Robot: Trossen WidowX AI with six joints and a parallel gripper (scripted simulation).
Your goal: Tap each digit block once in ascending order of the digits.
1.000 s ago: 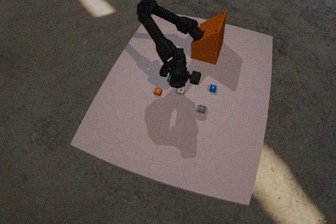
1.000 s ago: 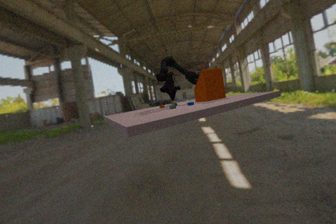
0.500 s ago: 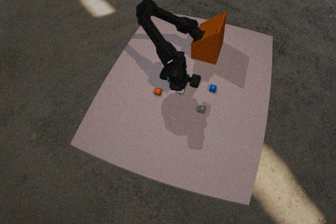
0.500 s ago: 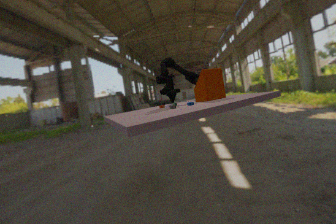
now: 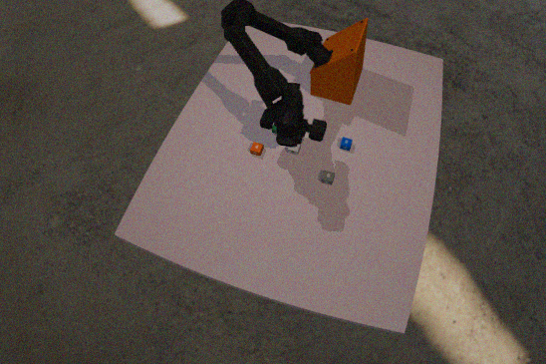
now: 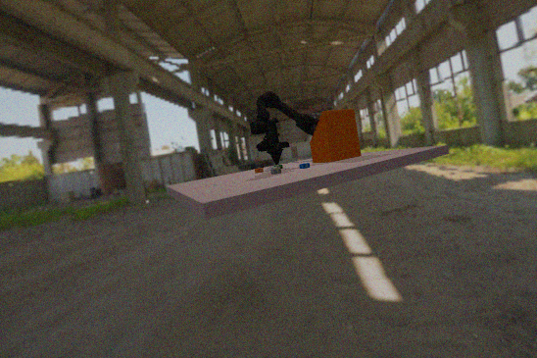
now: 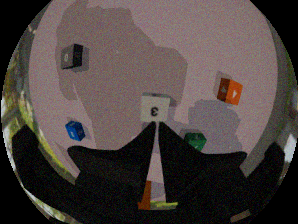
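Observation:
My gripper (image 7: 157, 125) (image 6: 277, 164) is shut with nothing between its fingers. Its tips are low, at the near edge of the white block (image 7: 155, 105) (image 5: 293, 150), which shows a 3; I cannot tell if they touch. The green block (image 7: 195, 141) (image 5: 274, 129) is right of the tips in the wrist view, partly hidden by a finger. The orange block (image 7: 229, 91) (image 5: 256, 149) lies farther right there. The blue block (image 7: 75, 131) (image 5: 346, 144) (image 6: 304, 166) is on the left, and the grey block (image 7: 72, 57) (image 5: 327, 177) is at the upper left. Their digits are too small to read.
A large orange wedge-shaped box (image 5: 335, 80) (image 6: 335, 136) stands on the pink table (image 5: 224, 232) (image 6: 196, 192), beside the arm and behind the blue block. The arm's shadow falls across the grey block.

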